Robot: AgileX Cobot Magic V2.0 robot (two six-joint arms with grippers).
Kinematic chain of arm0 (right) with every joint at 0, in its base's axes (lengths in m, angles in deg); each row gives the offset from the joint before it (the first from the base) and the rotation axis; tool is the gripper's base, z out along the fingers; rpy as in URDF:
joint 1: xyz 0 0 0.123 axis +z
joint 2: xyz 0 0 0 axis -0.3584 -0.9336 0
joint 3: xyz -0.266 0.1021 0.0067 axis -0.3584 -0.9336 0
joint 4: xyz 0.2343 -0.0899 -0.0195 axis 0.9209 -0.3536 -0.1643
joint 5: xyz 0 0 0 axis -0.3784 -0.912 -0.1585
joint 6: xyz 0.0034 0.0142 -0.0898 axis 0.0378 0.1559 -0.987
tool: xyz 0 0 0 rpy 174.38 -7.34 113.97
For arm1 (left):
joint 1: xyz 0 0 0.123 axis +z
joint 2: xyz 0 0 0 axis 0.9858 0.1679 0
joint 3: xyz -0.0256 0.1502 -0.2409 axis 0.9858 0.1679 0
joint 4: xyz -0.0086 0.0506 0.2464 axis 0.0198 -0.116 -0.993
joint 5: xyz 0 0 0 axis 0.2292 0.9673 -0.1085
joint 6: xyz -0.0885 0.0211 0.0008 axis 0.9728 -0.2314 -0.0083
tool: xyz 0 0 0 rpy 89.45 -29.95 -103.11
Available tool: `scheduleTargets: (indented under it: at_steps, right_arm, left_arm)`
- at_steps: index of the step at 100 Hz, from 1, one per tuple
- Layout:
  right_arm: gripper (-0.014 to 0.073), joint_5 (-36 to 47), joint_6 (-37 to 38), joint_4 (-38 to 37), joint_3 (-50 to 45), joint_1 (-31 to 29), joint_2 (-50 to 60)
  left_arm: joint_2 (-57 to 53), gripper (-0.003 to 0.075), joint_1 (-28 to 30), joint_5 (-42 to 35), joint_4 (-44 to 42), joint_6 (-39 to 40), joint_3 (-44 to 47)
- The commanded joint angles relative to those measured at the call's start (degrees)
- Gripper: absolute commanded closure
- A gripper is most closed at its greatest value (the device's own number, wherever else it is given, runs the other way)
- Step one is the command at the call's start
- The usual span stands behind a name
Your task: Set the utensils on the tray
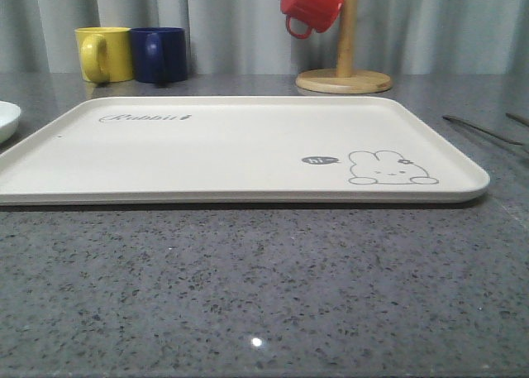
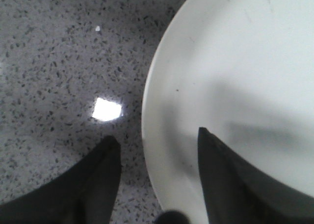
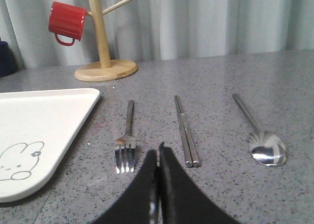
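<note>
The cream tray [image 1: 231, 146] with a rabbit drawing lies flat mid-table and holds nothing; its corner [image 3: 44, 121] shows in the right wrist view. Beside that corner, on the grey counter, lie a silver fork [image 3: 126, 140], a pair of chopsticks [image 3: 185, 131] and a spoon [image 3: 260, 136], side by side. My right gripper [image 3: 158, 148] is shut and empty, its tips just short of the gap between fork and chopsticks. My left gripper [image 2: 156, 136] is open with nothing held, straddling the rim of a round white plate [image 2: 235, 77].
A wooden mug tree [image 1: 345, 72] with a red mug [image 1: 310, 6] stands behind the tray. Yellow [image 1: 103, 54] and blue [image 1: 159, 54] mugs sit at the back left. The white plate's edge [image 1: 7, 122] shows left of the tray. Thin utensil handles [image 1: 483, 130] lie right of the tray.
</note>
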Motion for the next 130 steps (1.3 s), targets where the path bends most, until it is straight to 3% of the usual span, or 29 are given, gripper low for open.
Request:
scheduleTargets:
  at_steps: [1, 21, 46, 81, 95, 113, 130]
  right_arm:
    - [0.0674, 4.21, -0.41, -0.70, 0.03, 0.06, 0.77]
    - [0.0674, 4.21, -0.41, -0.70, 0.03, 0.06, 0.77]
    - [0.0674, 4.21, -0.41, -0.70, 0.03, 0.06, 0.77]
    - [0.0674, 4.21, -0.41, -0.70, 0.03, 0.06, 0.77]
    - [0.0674, 4.21, -0.41, -0.70, 0.03, 0.06, 0.77]
    - [0.0674, 4.21, -0.41, -0.70, 0.03, 0.06, 0.77]
    - [0.0674, 4.21, -0.41, -0.70, 0.03, 0.06, 0.77]
  left_arm:
    - [-0.40, 0.0375, 0.15, -0.86, 0.33, 0.40, -2.12]
    - [0.99, 0.0412, 0.15, -0.98, 0.36, 0.40, -2.12]
    - [0.99, 0.0736, 0.15, -0.41, 0.36, 0.40, -2.77]
    - [-3.94, 0.0739, 0.15, 1.20, 1.58, 0.30, -10.06]
    - [-7.63, 0.0739, 0.15, -0.09, 6.50, -2.33, -11.92]
    - [-10.34, 0.0739, -0.15, -0.67, 19.22, -10.87, -12.02]
    - [-10.34, 0.0739, -5.94, -0.55, 25.68, -15.20, -12.02]
